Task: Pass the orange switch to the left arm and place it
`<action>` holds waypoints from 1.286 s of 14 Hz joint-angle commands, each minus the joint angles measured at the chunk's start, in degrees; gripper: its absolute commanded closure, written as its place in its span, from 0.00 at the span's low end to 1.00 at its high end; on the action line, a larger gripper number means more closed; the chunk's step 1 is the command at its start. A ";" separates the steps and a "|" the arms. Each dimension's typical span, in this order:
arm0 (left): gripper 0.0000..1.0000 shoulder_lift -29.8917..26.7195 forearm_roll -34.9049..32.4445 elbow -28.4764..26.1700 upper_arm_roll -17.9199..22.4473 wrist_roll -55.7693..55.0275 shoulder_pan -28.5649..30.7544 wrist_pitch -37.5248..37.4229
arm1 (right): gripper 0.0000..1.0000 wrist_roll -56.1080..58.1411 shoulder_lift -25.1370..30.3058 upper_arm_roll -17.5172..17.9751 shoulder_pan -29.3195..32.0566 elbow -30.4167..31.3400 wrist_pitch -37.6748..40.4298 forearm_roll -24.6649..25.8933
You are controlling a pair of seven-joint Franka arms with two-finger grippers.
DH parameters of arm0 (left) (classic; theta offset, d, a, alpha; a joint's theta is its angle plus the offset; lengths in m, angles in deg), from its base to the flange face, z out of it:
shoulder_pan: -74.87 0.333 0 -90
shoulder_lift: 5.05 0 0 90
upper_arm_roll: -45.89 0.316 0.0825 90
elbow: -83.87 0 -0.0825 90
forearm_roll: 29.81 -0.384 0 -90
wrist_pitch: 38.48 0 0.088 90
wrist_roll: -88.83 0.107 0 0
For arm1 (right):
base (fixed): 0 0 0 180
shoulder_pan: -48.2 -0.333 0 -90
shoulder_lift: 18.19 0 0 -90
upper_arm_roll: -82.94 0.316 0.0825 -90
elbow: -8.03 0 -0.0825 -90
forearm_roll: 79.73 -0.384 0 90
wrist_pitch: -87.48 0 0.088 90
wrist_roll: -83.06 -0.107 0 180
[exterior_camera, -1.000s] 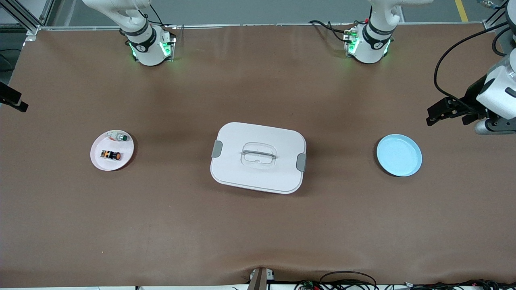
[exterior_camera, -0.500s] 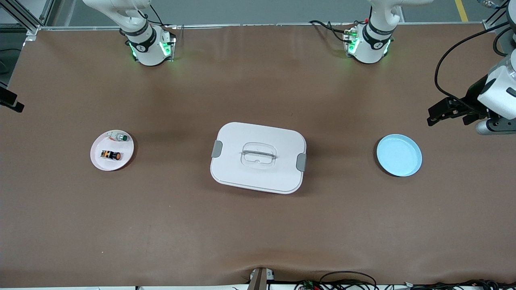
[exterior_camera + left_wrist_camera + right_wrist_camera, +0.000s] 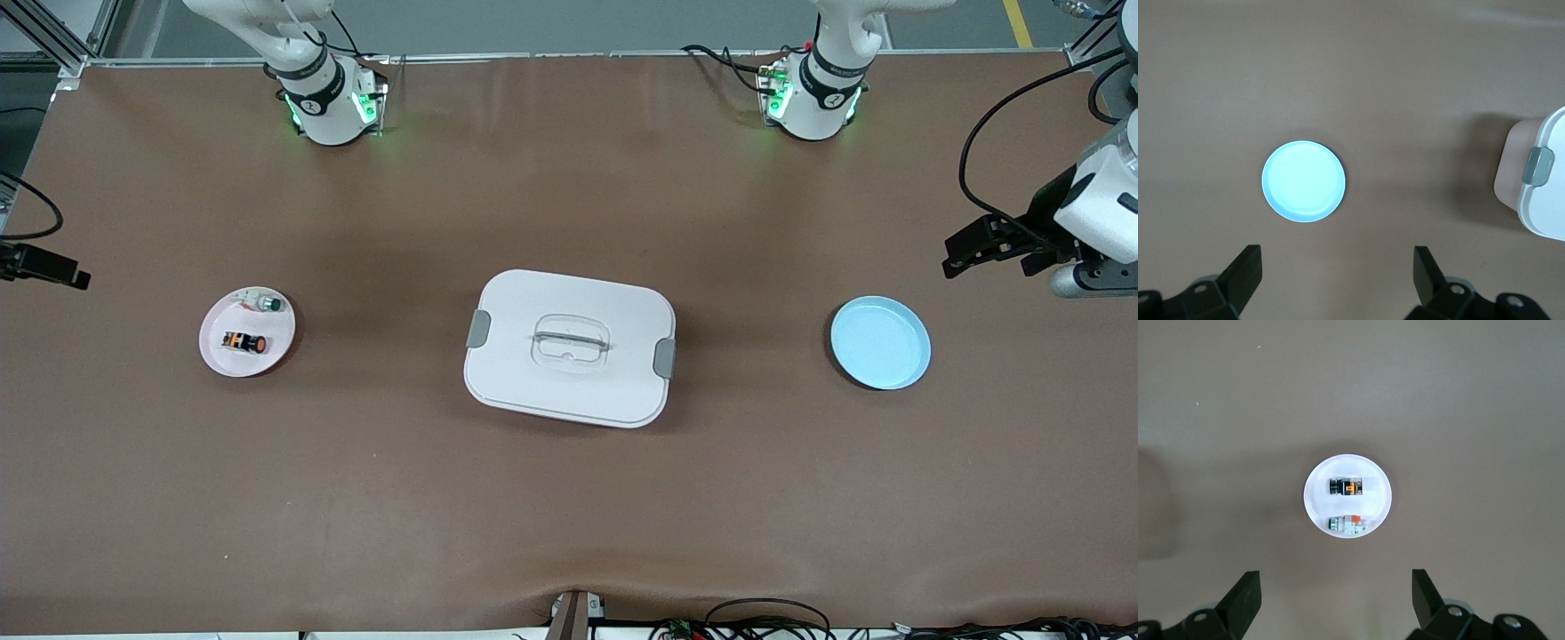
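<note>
I have the right end effector (image 3: 1335, 603) hanging high over the worktop's (image 3: 373, 498) edge at the right arm's end, fingers spread wide and empty. Below it the orange switch (image 3: 244, 342) lies on its side on the pink plate (image 3: 280, 348), just beside a small green-capped part (image 3: 265, 304). The white lidded box (image 3: 569, 348) sits mid-worktop, between that plate and the light-blue plate (image 3: 880, 343). My left end effector (image 3: 1338, 280) waits over the edge at the left arm's end, fingers likewise spread.

I judge this the approach to pickup: next I must centre the right fingers over the switch, descend, and pinch it without catching the neighbouring part.
</note>
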 commanded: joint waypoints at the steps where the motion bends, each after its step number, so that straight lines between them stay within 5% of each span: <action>1: 0.00 0.39 -0.27 1.19 0.03 0.58 -0.11 -0.97 | 0.00 -0.31 -1.68 0.44 0.58 -0.97 -0.22 0.59; 9: 0.00 0.39 -0.27 1.28 0.03 0.67 0.07 -0.97 | 0.00 -0.93 -1.78 0.61 3.48 13.94 -16.53 -3.98; 14: 0.00 0.39 -0.27 1.28 0.03 0.67 -0.02 -0.97 | 0.00 -0.84 -3.44 0.61 1.64 19.50 -26.04 -3.81; 18: 0.00 0.39 -0.27 1.28 0.03 0.58 -0.11 -0.97 | 0.00 -0.32 -3.53 0.61 -0.03 29.51 -39.66 -2.76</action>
